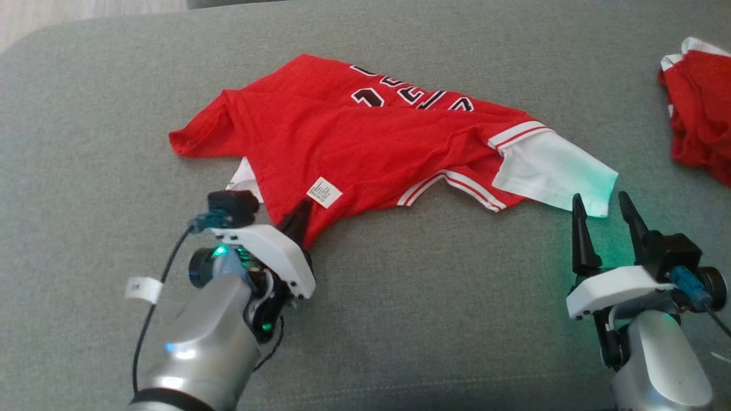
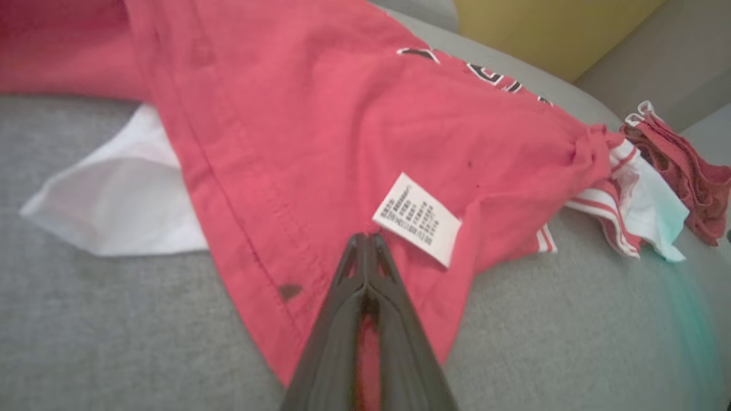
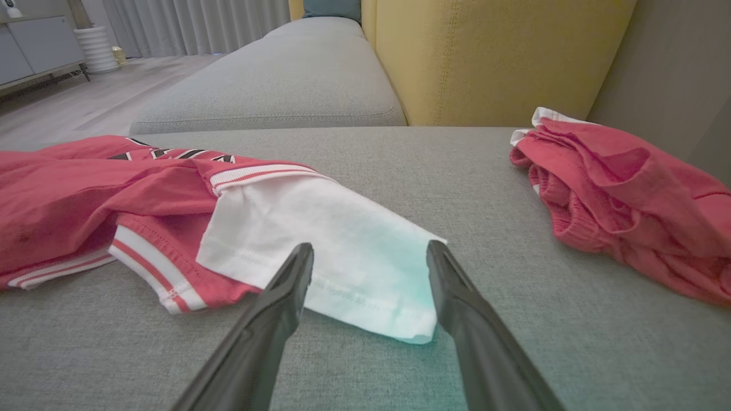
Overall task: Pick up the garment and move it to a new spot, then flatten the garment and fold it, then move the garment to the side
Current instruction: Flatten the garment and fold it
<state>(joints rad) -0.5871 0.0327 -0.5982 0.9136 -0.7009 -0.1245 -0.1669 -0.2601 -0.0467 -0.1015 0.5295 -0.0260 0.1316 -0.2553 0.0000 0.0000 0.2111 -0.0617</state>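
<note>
Grey sofa cushion [image 1: 400,319] is the work surface; yellow backrest [image 3: 485,57] stands behind it.

Red jersey garment [image 1: 365,142] lies crumpled on the middle of the cushion, not flat. Its long axis runs left to right across the robot's front, from a red corner at the left to a white sleeve [image 1: 548,165] at the right. Near hem is folded over on itself, and the number print is partly hidden.

A second red garment [image 1: 702,114] sits bunched at the far right, well apart from the jersey.

Left gripper [image 1: 300,220]: fingers closed together above the near-left part of the jersey, no cloth between them, tips just beside the care label [image 1: 324,192].

Right gripper [image 1: 599,205]: fingers spread wide, holding nothing. From its wrist the sleeve's free end lies straight ahead, framed between the two tips, with its near edge just short of them.

Judgement: the left side is not yet secured. The right arm is the nearer one to the sleeve end and would need a short advance forward to bite it. With both ends held along that axis, the lift should go evenly.
</note>
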